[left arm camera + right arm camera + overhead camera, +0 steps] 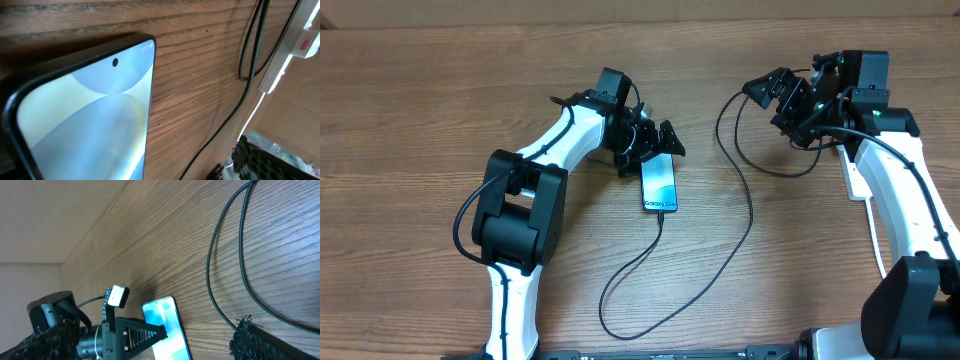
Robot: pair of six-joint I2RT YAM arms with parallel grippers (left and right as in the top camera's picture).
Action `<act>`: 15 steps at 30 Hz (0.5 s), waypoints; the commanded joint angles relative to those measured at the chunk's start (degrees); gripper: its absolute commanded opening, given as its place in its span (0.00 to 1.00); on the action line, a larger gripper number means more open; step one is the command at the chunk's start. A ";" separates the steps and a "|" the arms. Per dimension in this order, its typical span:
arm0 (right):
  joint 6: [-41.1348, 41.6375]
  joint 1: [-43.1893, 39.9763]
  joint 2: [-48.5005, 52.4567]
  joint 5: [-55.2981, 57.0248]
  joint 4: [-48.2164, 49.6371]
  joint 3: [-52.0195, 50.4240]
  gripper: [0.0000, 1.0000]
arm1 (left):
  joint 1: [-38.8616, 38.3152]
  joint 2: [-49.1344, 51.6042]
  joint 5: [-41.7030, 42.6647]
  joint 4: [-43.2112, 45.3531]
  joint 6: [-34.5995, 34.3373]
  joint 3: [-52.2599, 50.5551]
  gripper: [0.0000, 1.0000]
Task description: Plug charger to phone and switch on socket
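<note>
1. The counter (420,120) is a brown wood-grain surface and it fills the whole overhead view. Along the upper left of the right wrist view, a plain beige surface lies beyond its edge.
2. The left arm (555,145) reaches toward the middle of the counter. The right arm (905,200) reaches up along the right side.
3. The socket (292,45) is a white strip near the right arm. In the left wrist view it shows one reddish switch (305,44), and I cannot tell the position of this switch. A white cord (250,120) goes away from the strip's end.
4. The charger (751,215) is a thin black cable that lies loose on the counter. From the lower edge of the phone it makes a loop toward the front, then goes up the middle and curves over to the right arm. Its tip meets the phone, but I cannot tell if it is fully seated. The plug end is hidden.
5. The phone (659,185) lies flat, screen up, near the centre of the counter. The screen is lit in light blue.
6. The left end effector (652,158) is at the top end of the phone with its fingers spread apart. One finger is beside the phone's edge and the other is well clear of it.
7. The right end effector (778,105) is above the counter, left of the socket. Its fingers are wide apart and hold nothing.
</note>
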 commanded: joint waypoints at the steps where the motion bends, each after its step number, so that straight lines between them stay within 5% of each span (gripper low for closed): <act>1: -0.50 -0.22 -1.53 0.57 0.26 0.57 1.00 | -0.37 2.12 -6.03 -1.07 -0.09 -1.57 1.00; 15: -0.52 -0.22 -1.53 0.57 0.26 0.57 1.00 | -0.37 2.12 -8.59 -3.23 -0.11 -1.57 1.00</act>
